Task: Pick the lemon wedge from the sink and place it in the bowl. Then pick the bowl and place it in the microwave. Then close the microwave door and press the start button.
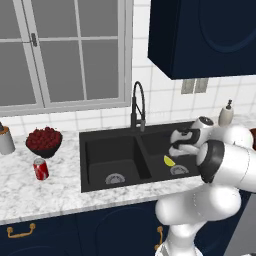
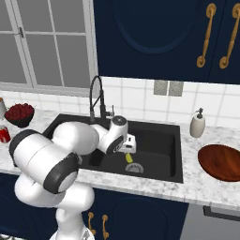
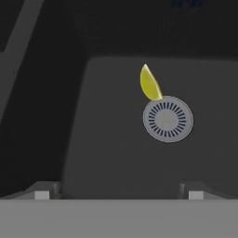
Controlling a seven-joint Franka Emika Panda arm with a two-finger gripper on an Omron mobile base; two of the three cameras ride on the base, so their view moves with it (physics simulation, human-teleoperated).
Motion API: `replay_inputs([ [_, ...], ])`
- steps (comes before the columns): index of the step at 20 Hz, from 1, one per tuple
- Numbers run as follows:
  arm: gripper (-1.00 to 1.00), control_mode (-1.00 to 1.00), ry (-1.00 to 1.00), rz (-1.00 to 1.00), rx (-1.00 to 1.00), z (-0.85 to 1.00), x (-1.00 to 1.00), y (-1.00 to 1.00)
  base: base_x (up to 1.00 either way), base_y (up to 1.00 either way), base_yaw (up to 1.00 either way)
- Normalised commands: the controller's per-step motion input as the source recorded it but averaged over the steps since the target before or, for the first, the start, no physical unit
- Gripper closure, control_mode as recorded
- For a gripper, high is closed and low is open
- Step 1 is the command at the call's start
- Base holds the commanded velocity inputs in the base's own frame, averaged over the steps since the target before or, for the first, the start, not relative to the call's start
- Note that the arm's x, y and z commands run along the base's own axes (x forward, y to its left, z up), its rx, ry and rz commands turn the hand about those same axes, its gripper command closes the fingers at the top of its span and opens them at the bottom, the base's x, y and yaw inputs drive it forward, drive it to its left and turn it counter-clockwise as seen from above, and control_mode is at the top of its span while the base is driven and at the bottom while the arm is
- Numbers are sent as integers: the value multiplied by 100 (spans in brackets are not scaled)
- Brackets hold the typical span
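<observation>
Fully visible lemon wedge (image 2: 128,158) beneath open claw (image 2: 127,145), sink (image 2: 172,172)

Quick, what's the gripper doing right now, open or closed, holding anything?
Gripper: open, holding nothing; it hangs over the sink basin, above the lemon wedge by the drain.

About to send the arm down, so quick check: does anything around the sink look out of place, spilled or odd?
Only the lemon wedge itself: it lies on the floor of the sink's right basin, touching the drain's rim. The open gripper hovers above it. No spill or damage shows; the bowl sits upright on the counter.
</observation>
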Motion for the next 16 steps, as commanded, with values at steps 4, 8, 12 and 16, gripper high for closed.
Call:
replay_inputs([
  [4, -100, -100, 2, 0, 0, -37, 26, 0, 0, 0, 0],
  [8, -100, -100, 0, 0, 0, -29, 28, -4, 0, 0, 0],
  [12, -100, -100, 2, 0, 0, -26, 32, -5, 0, 0, 0],
  [16, -100, -100, 2, 0, 0, -30, 41, -3, 0, 0, 0],
])
